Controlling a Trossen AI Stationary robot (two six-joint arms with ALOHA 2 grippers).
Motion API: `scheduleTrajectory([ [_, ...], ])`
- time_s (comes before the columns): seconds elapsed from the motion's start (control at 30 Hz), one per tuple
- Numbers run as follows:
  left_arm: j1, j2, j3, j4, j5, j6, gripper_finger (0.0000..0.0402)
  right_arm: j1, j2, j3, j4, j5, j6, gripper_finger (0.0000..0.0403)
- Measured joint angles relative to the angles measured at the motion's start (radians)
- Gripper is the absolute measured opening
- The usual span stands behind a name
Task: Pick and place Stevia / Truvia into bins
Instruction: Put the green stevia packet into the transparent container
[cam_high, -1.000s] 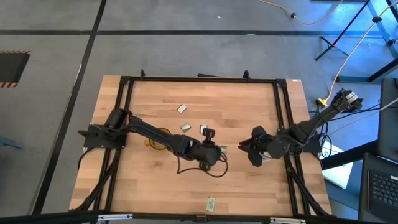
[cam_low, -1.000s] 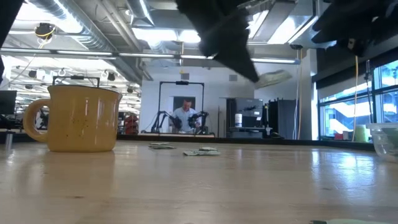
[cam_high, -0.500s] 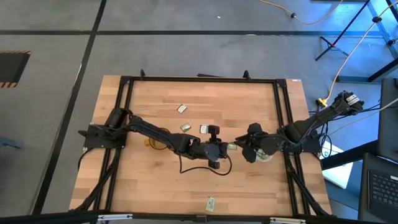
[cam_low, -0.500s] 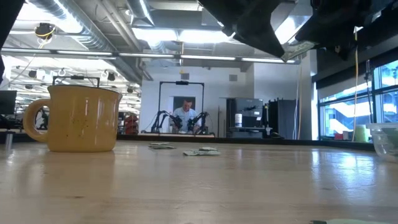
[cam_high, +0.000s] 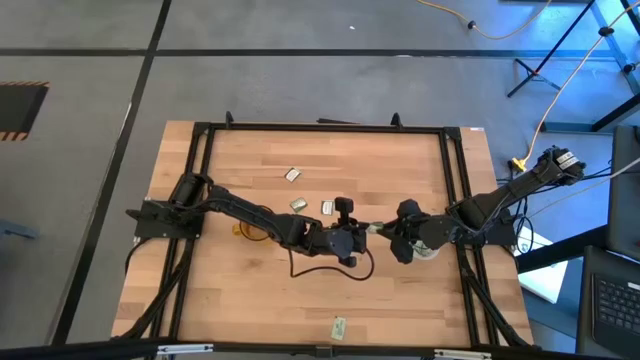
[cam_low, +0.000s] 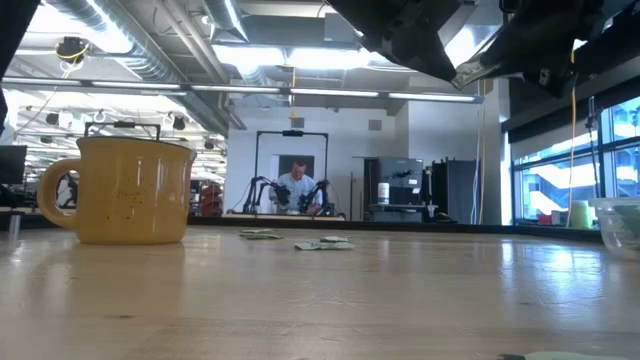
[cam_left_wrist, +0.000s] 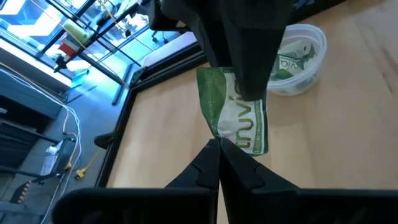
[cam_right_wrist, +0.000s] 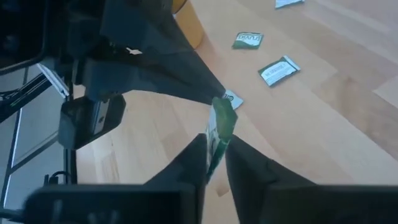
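Truvia sachet hung above mid-worktop as we pinched it in the left claw, right claw still closing on the opposite end, clear cup just beyond.

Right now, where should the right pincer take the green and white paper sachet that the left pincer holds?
Likely the free end of the green and white paper sachet, opposite the corner the left pincer pinches, coming from the robot's right: thin and flat, so close across its faces.
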Motion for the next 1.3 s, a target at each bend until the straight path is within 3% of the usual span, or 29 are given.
scheduleTrajectory([
  [0.17, -0.004, 0.000, 0.000, -0.002, 0.001, 0.047, 0.0014, 0.000, 0.000, 0.000, 0.001, -0.002, -0.077, 0.0012],
  [0.47, -0.023, -0.018, 0.001, -0.087, 0.038, -0.009, 0.0093, 0.000, -0.036, 0.000, -0.119, -0.018, -0.050, 0.0006],
  [0.57, -0.023, -0.039, 0.003, -0.197, 0.172, -0.069, 0.0109, 0.006, -0.075, 0.000, -0.192, -0.059, 0.009, 0.0007],
  [0.67, -0.016, -0.045, 0.002, -0.268, 0.394, -0.111, 0.0115, 0.009, -0.113, 0.000, -0.299, -0.160, 0.091, 0.0008],
  [0.77, -0.013, -0.047, 0.001, -0.281, 0.618, -0.122, 0.0115, 0.028, -0.139, 0.000, -0.450, -0.230, 0.202, 0.0006],
  [0.87, -0.012, -0.047, 0.001, -0.286, 0.773, -0.122, 0.0111, 0.057, -0.151, 0.000, -0.600, -0.279, 0.329, 0.0005],
  [1.03, -0.012, -0.047, 0.001, -0.289, 0.897, -0.117, 0.0106, 0.111, -0.154, 0.000, -0.663, -0.358, 0.440, 0.0006],
  [1.3, -0.013, -0.015, 0.001, -0.273, 0.952, -0.141, 0.0104, 0.137, -0.140, 0.000, -0.682, -0.357, 0.445, 0.0006],
])
